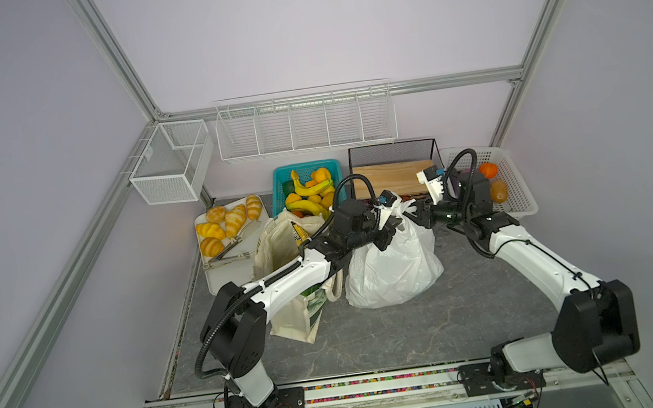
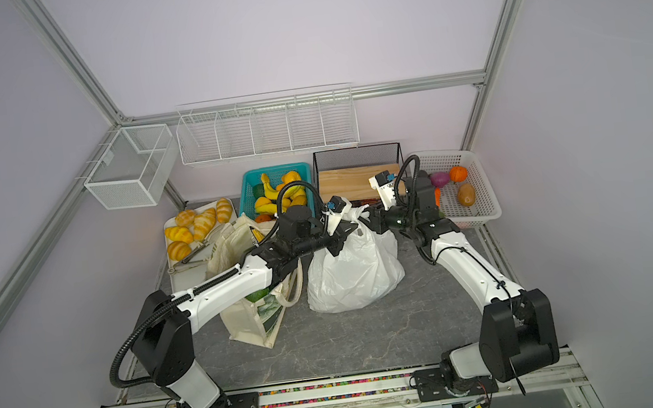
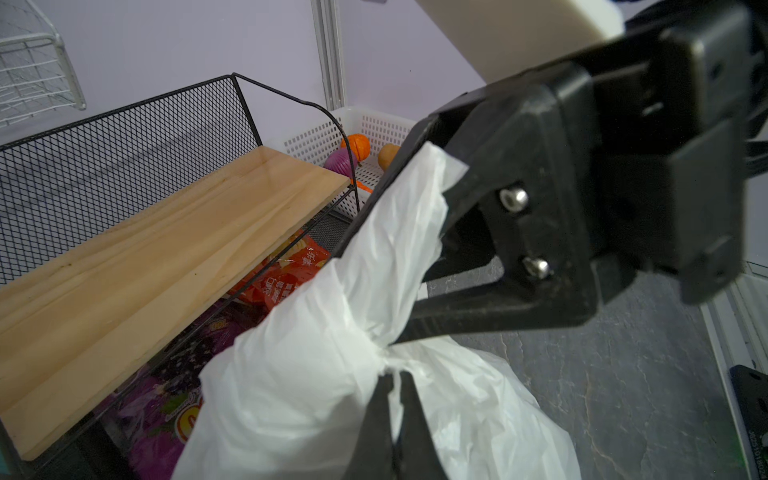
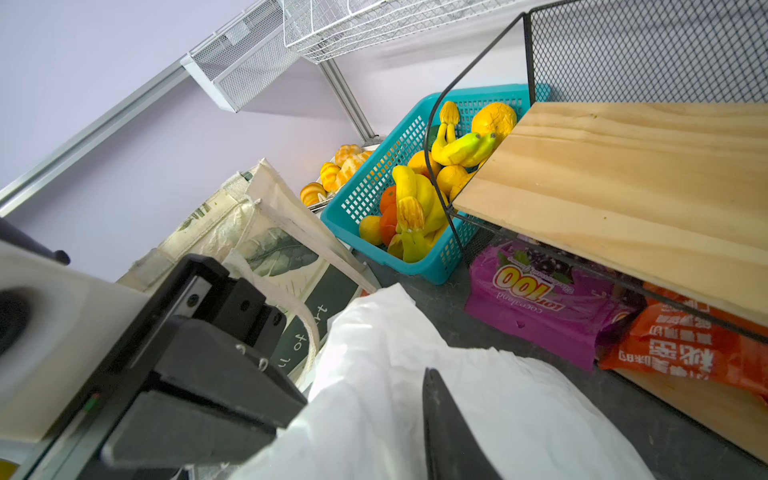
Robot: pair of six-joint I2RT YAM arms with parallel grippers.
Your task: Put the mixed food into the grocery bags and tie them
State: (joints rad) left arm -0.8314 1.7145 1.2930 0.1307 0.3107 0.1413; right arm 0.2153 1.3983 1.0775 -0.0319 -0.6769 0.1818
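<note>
The white plastic grocery bag stands bulging at the table's middle, its top gathered into a neck; what it holds is hidden. My left gripper is shut on that neck. My right gripper faces it from the right, its jaws apart with a plastic handle lying loosely between them. In the right wrist view one fingertip shows over the plastic. The cream canvas tote stands left of it under my left arm, a black-and-yellow snack bag in its mouth.
A teal basket of bananas and oranges stands behind the tote. A tray of bread rolls and tongs lies far left. A black mesh shelf with a wooden board holds snack packets underneath. A white basket of produce sits far right.
</note>
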